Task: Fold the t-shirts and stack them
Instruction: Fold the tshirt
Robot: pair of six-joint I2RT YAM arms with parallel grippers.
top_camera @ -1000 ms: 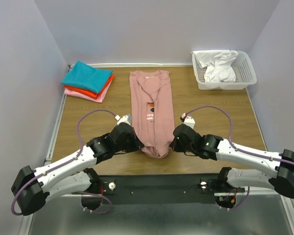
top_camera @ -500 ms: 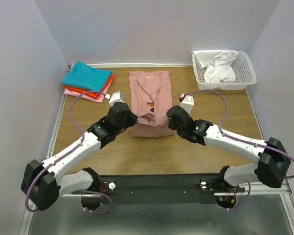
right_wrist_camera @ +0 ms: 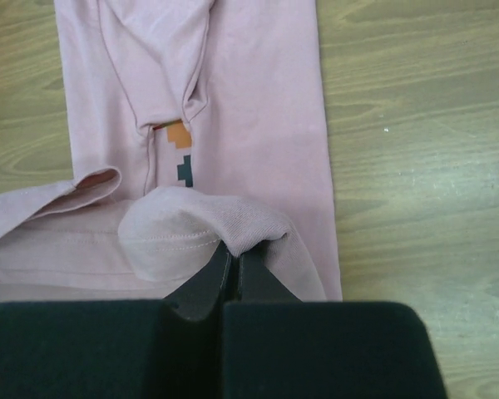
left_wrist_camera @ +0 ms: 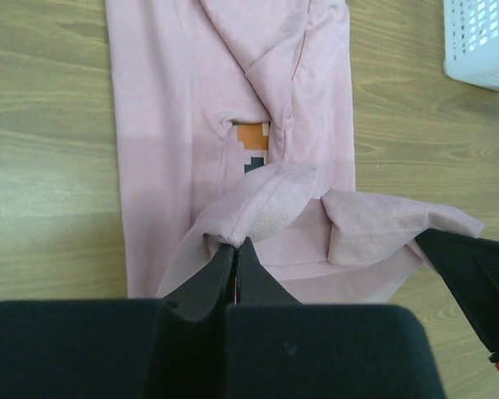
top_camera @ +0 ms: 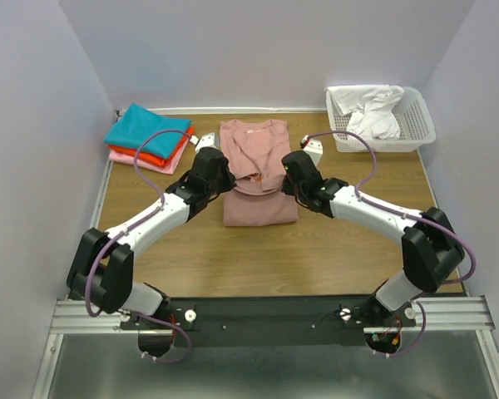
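The dusty-pink t-shirt lies in a narrow strip at the table's middle, its lower part doubled up over the upper part. My left gripper is shut on the hem's left corner. My right gripper is shut on the hem's right corner. Both hold the hem just above the shirt, near the orange pixel print, which also shows in the right wrist view. A stack of folded teal, orange-red and pink shirts lies at the back left.
A white mesh basket with white cloth in it stands at the back right; its corner shows in the left wrist view. Bare wood lies on both sides of the shirt. The right arm's black finger shows in the left wrist view.
Both grippers have carried the shirt's bottom hem from the near edge toward the far end, doubling the shirt over itself. The fold line now lies near the table's middle.
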